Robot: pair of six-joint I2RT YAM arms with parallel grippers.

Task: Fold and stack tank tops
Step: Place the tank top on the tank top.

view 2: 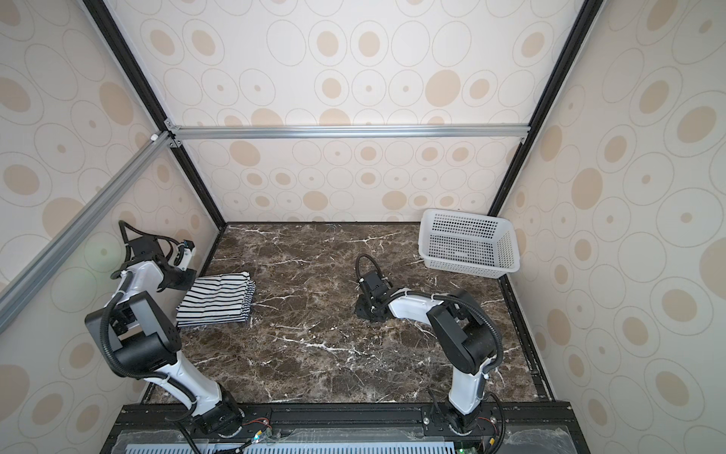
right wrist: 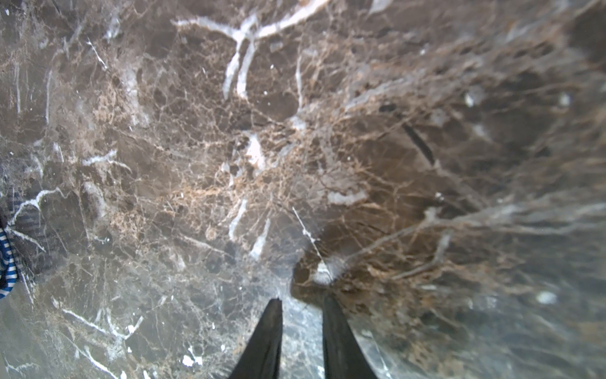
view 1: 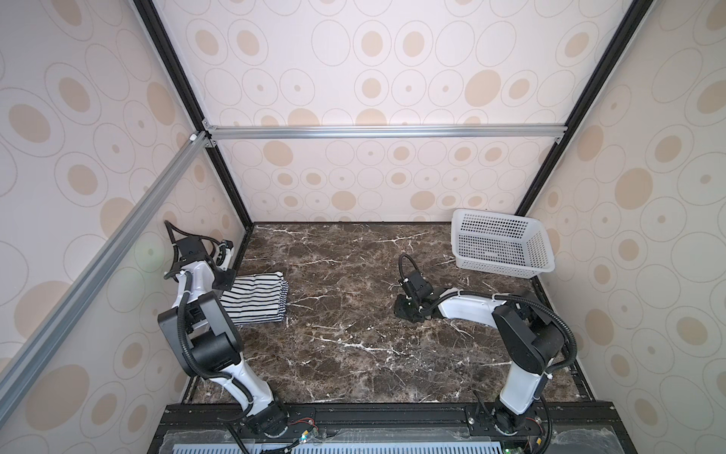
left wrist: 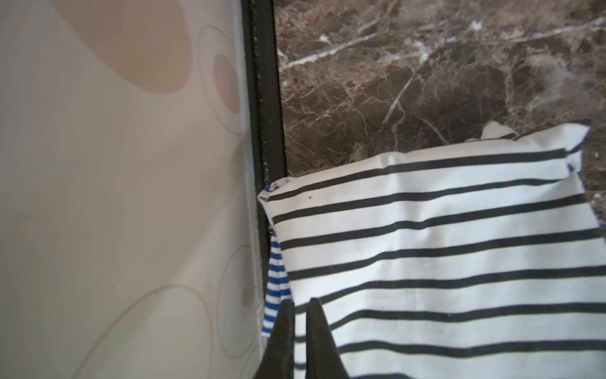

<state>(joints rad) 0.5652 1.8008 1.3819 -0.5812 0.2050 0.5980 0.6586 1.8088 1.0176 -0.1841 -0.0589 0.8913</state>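
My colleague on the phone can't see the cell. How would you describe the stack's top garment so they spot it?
On the dark marble table, look beside the left wall, where a folded stack lies. The wide-striped tank top is its upper layer: white with spaced thin black stripes, while the narrow-striped tank top beneath shows only a sliver of dense blue-and-white stripes.

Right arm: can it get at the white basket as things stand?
Probably yes. The right pincer hangs empty over bare table, and nothing lies between it and the basket in the far corner on its side.
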